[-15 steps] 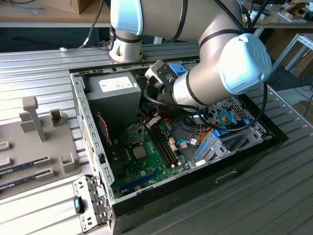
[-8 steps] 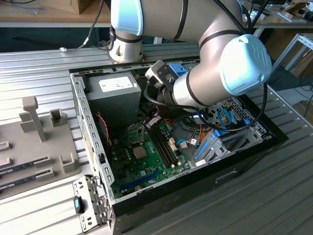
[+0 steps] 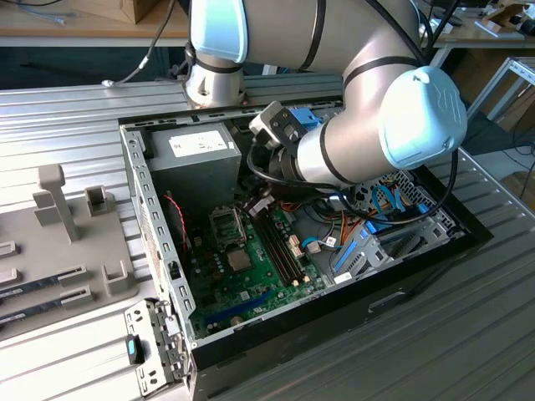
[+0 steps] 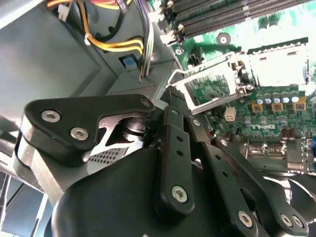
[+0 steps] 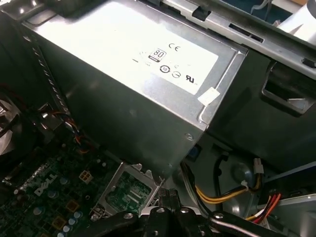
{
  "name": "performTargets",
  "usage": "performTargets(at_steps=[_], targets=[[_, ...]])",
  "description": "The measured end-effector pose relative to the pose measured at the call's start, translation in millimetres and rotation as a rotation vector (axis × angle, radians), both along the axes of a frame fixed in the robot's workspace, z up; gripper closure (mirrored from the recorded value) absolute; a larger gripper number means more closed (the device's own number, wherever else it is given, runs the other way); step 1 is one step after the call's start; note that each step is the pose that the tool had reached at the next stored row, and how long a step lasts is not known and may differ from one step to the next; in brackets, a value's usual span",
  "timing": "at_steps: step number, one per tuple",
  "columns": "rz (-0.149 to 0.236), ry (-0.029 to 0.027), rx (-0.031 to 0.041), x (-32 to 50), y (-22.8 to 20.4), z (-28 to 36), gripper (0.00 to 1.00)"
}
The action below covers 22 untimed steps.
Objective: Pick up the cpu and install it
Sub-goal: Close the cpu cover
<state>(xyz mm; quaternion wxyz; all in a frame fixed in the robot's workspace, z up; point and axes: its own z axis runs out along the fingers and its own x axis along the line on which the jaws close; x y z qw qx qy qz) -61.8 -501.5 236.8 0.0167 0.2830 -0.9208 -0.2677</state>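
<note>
Second wrist view: a pale silvery square point(image 4: 276, 64), which I take for the cpu, lies flat in the motherboard socket, apparently seated. Just beside it the hinged retention frame point(image 4: 207, 84) stands open, green board visible through it. The hand point(image 4: 170, 94) has its fingers drawn narrow and carries nothing that I can see; its tips sit at the frame's far edge, and I cannot tell whether they touch it. Risks, as I judge them: a skewed push on the frame could scrape the chip or bend the hinge. The power supply point(image 5: 133, 74) and the yellow wire bundle point(image 4: 113, 44) are close, so the hand could snag a lead or strike the metal box.
</note>
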Motion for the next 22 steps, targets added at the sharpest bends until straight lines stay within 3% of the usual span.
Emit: performTargets(at_steps=[3,7,8,10,11,13,14,19,20,21,22], targets=[[0.000,0.0072,0.0000,10.4,0.7,-7.0,0.89],[0.000,0.0092,-0.0023,14.5,10.9,-15.6,0.89],[0.000,0.0093,-0.0068,14.8,13.3,-16.5,0.89],[0.000,0.0092,-0.0277,15.3,17.1,-17.5,0.89],[-0.001,0.0092,-0.0544,15.4,18.9,-17.7,0.89],[-0.001,0.0091,-0.0901,15.5,20.5,-18.0,0.89],[-0.002,0.0092,-0.1193,15.5,21.6,-18.0,0.89],[-0.003,0.0091,-0.2046,15.5,26.4,-18.9,0.89],[-0.003,0.0093,-0.2164,15.5,27.7,-19.2,0.89],[-0.003,0.0092,-0.2376,15.5,31.2,-20.0,0.89],[-0.003,0.0092,-0.2483,15.5,33.5,-20.2,0.89]])
